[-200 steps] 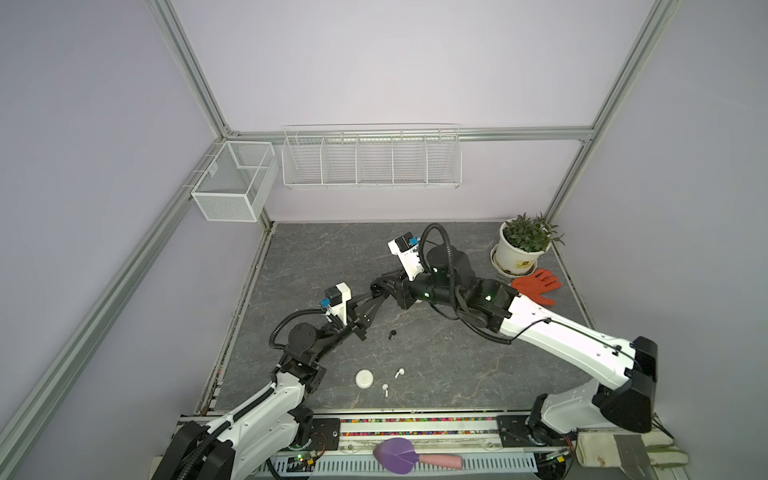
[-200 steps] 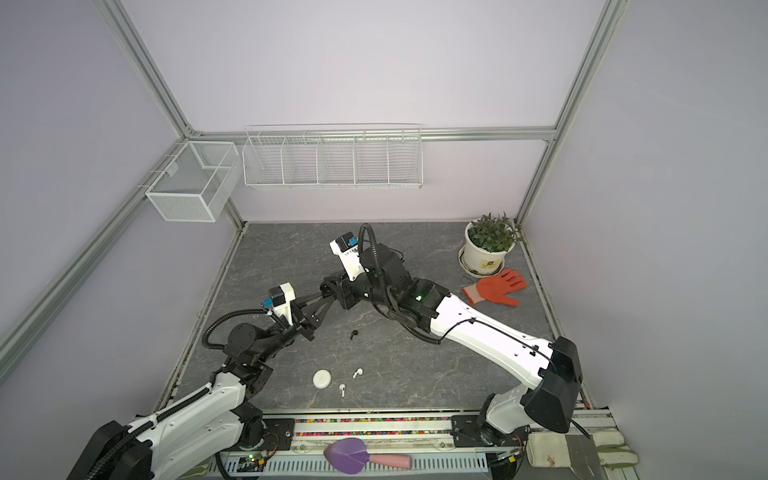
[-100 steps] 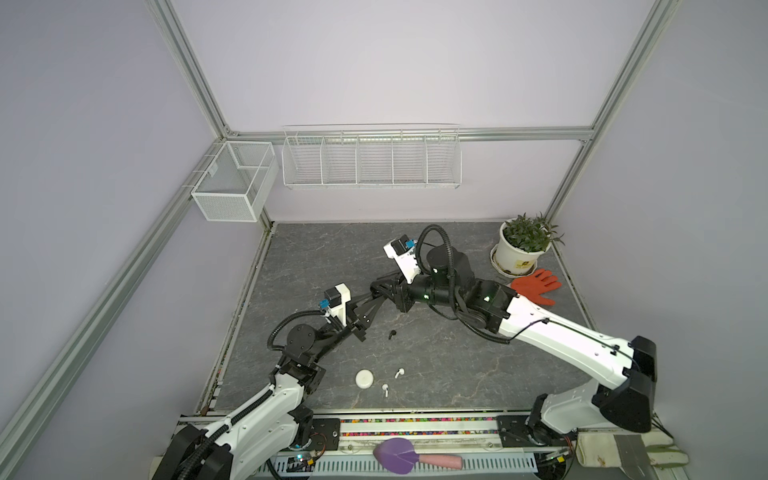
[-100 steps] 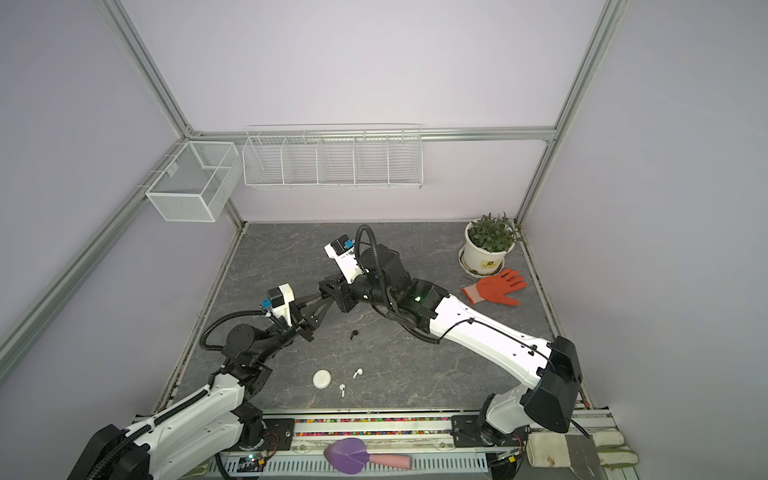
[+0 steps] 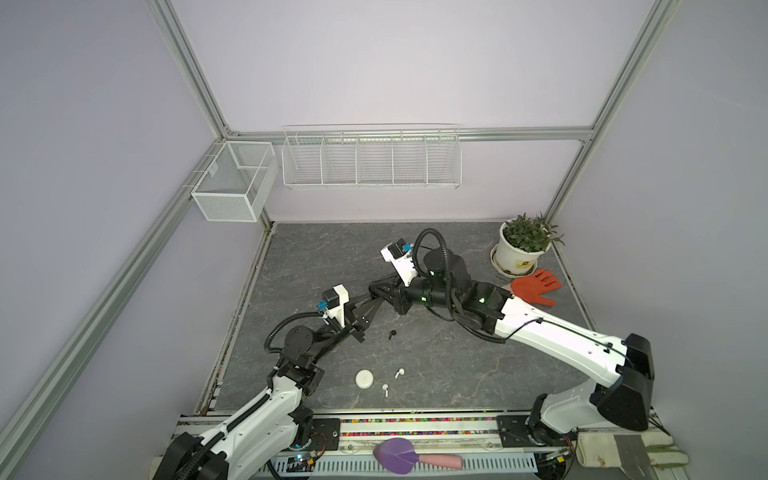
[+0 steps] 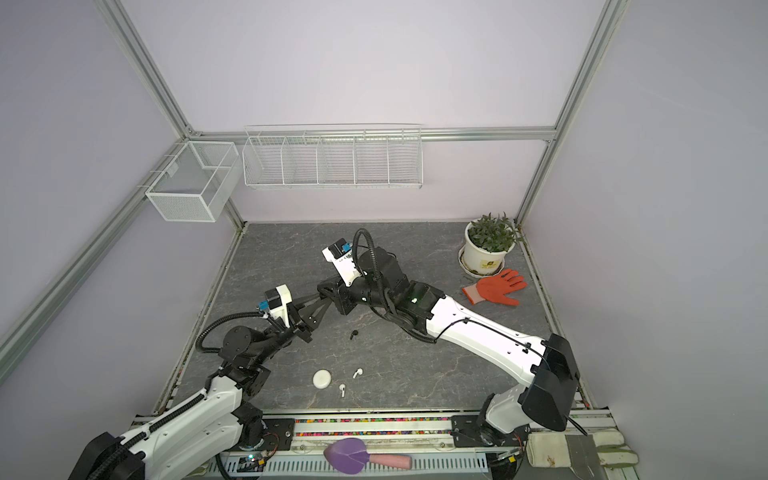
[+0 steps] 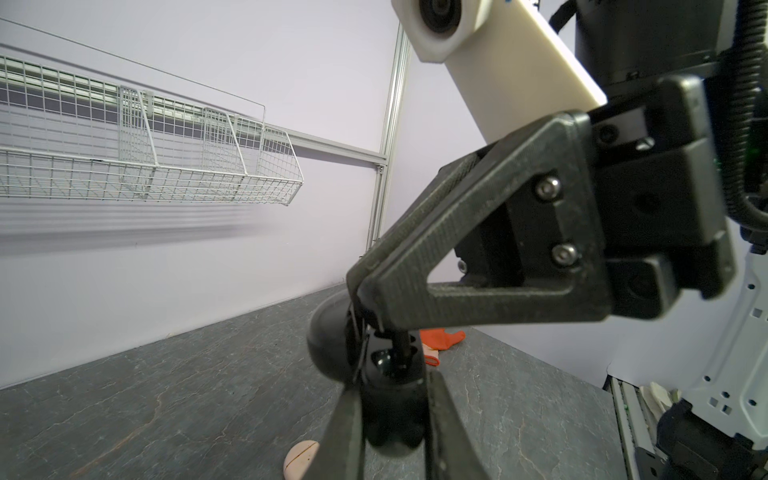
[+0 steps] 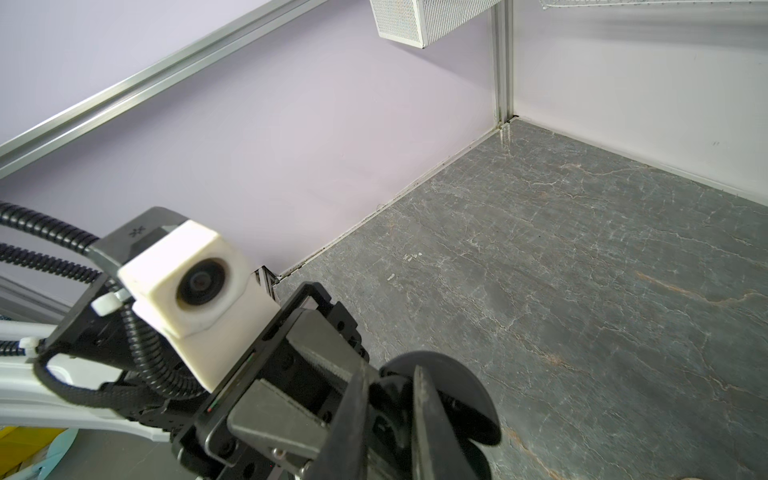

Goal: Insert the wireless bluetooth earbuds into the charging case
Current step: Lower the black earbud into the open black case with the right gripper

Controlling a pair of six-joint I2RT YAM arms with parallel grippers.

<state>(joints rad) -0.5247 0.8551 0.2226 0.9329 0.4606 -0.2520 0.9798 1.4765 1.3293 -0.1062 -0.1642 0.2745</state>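
Note:
My left gripper (image 7: pixel 394 401) is shut on a black charging case (image 7: pixel 395 415), held above the table with its round lid (image 7: pixel 328 345) swung open. My right gripper (image 7: pixel 365 305) meets it tip to tip and is shut on a black earbud (image 7: pixel 401 347), whose stem points into the case's well. In both top views the two grippers (image 5: pixel 372 300) (image 5: pixel 374 291) touch at mid-table. In the right wrist view the right gripper (image 8: pixel 390 382) stands before the lid (image 8: pixel 457 395). A second black earbud (image 5: pixel 392 333) lies on the table below them. Two white earbuds (image 5: pixel 399 372) (image 5: pixel 386 389) lie beside a closed white case (image 5: pixel 364 379).
A closed pale pink case (image 7: pixel 301 459) lies on the table under my right arm. A potted plant (image 5: pixel 523 245) and an orange glove (image 5: pixel 534 286) sit at the back right. Wire baskets (image 5: pixel 370 160) hang on the back wall. A purple trowel (image 5: pixel 411 457) lies on the front rail.
The right wrist has edged slightly to the left against the case. Both grippers stay shut, and the loose earbuds on the table have not moved.

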